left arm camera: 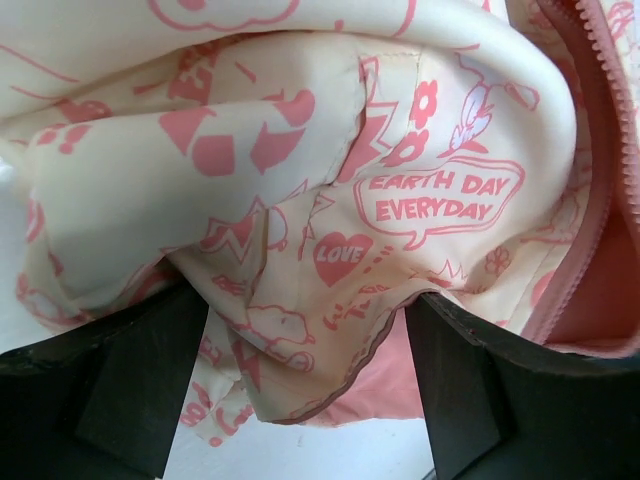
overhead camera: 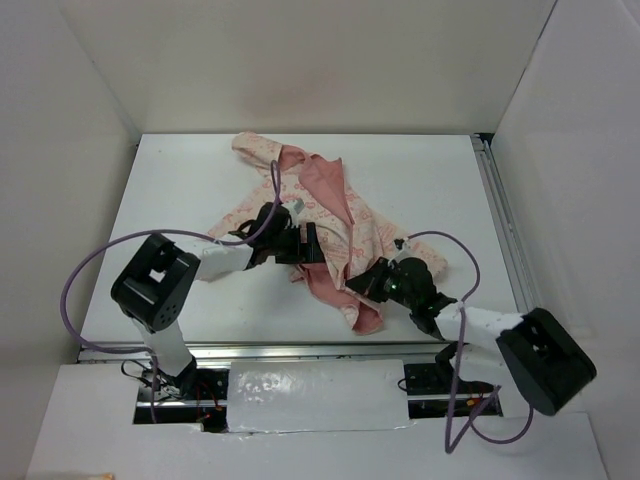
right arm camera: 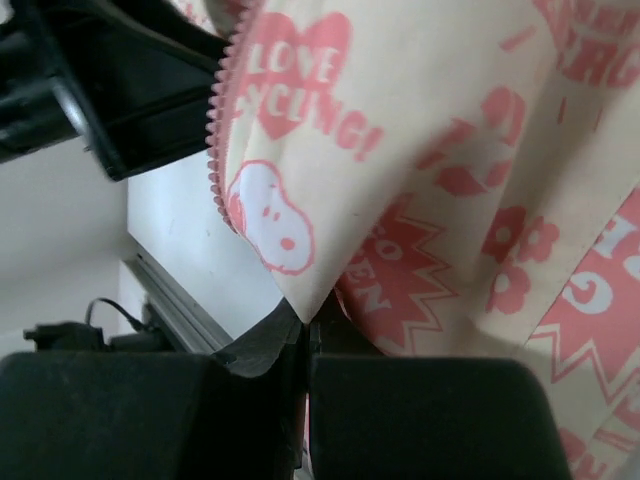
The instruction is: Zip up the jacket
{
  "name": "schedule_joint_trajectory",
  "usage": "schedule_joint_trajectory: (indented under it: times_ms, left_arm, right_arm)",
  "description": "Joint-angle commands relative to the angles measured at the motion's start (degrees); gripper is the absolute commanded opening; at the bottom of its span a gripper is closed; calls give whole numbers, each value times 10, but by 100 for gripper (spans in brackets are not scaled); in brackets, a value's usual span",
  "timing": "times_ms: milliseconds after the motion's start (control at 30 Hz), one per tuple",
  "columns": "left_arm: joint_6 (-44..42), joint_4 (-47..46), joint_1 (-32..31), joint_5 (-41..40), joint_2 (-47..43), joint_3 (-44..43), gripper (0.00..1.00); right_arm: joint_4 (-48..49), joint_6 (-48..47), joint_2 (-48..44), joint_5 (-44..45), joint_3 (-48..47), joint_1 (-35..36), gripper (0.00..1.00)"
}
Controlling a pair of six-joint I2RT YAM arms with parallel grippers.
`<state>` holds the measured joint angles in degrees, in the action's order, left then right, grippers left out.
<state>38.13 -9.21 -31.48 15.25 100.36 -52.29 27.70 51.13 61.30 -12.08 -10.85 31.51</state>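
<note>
The jacket (overhead camera: pixel 335 215) is spread open on the surface (overhead camera: pixel 180 200), lining partly showing, directly ahead of both grippers. The right gripper (overhead camera: pixel 365 282) is pressed together on the near hem corner, and a toothed zipper edge (right arm camera: pixel 218 120) is seen running up and away from its fingertips. The left gripper (overhead camera: pixel 305 245) is spread, with a printed fold hanging loosely between its fingers (left arm camera: pixel 470 390) and another zipper edge (left arm camera: pixel 608 60) lying off to its right. The zipper's long axis is judged to run away from the right gripper, which is nearer its bottom end. The two edges are to be joined there first.
</note>
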Motion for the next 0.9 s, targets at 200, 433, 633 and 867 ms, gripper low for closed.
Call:
schedule_joint_trajectory:
  times_ms: [200, 433, 633, 867]
  left_arm:
    - [-1, 61, 4, -41, -125, 63, 92]
    - [125, 97, -63, -23, -319, 198, 95]
    - [200, -53, -114, -25, -327, 210, 95]
    - [271, -77, -131, -85, -253, 160, 95]
  right_arm:
    - [147, 149, 112, 76, -41, 51, 0]
    - [62, 150, 21, 174, -42, 93, 0]
    - [69, 156, 26, 176, -48, 118, 0]
    - [59, 147, 8, 183, -49, 135, 0]
